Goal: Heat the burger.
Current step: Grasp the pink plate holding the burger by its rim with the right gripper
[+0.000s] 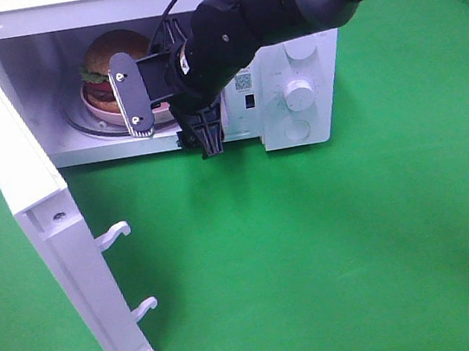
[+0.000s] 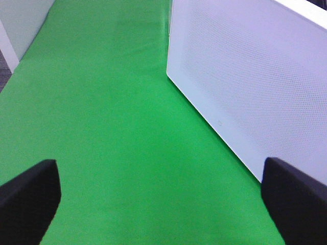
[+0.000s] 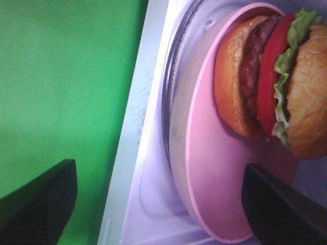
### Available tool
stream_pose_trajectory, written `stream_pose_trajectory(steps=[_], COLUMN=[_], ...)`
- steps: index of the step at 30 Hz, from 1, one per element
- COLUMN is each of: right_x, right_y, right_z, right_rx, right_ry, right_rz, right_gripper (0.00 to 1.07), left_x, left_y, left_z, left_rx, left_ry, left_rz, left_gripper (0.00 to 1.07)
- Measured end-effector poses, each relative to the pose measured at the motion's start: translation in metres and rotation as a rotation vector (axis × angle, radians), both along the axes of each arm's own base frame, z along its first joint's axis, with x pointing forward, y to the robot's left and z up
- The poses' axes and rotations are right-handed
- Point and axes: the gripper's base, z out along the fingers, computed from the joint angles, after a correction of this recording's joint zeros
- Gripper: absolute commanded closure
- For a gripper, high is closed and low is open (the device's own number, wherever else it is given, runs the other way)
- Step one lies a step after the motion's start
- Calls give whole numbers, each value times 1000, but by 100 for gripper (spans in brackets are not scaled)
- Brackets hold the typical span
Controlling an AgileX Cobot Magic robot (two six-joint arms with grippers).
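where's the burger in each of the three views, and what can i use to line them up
Exterior high: the burger sits on the pink plate inside the open microwave, upper left, partly behind the right gripper.
Left wrist: not in it; only green cloth and the microwave door show.
Right wrist: at the right edge, lying sideways in the picture, on the plate.
Shared landmark: the white microwave, seen in all three.

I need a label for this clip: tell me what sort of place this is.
Probably a staged lab test bench, not a real kitchen: a white microwave with its door open, a burger inside, all on a plain green cloth.
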Motion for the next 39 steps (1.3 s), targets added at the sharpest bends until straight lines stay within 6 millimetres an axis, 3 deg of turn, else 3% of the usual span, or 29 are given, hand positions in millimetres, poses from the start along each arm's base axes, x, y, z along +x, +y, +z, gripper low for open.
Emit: stream_pose_trajectory(steps=[14, 25, 28, 29, 30, 31, 32, 33, 34, 35, 36, 39], right_x=[24, 43, 43, 43, 43, 43, 43, 43, 43, 43, 43, 43], right_y=[19, 11, 11, 11, 11, 12, 12, 12, 12, 12, 13, 13], right_z=[-25, -36, -41, -41, -41, -40, -40, -40, -40, -40, -39, -39], right_rx=[18, 43, 45, 47, 47, 52, 52, 61, 61, 61, 66, 60], right_ry=[-1, 27, 43, 47, 47, 47, 47, 51, 51, 51, 50, 46], right_rz=[-11, -67, -73, -75, -75, -73, -73, -77, -78, -78, -78, -70], right_gripper=[25, 30, 40, 53, 53, 66, 66, 81, 88, 88, 102, 107], left_x=[0, 0, 0, 0, 0, 0, 0, 0, 0, 0, 0, 0], left_y=[0, 0, 0, 0, 0, 0, 0, 0, 0, 0, 0, 0], left_z=[0, 0, 0, 0, 0, 0, 0, 0, 0, 0, 0, 0], left_rx=[0, 0, 0, 0, 0, 0, 0, 0, 0, 0, 0, 0], left_ry=[0, 0, 0, 0, 0, 0, 0, 0, 0, 0, 0, 0], left_rz=[0, 0, 0, 0, 0, 0, 0, 0, 0, 0, 0, 0], left_gripper=[6, 6, 6, 6, 6, 6, 6, 6, 6, 6, 6, 6])
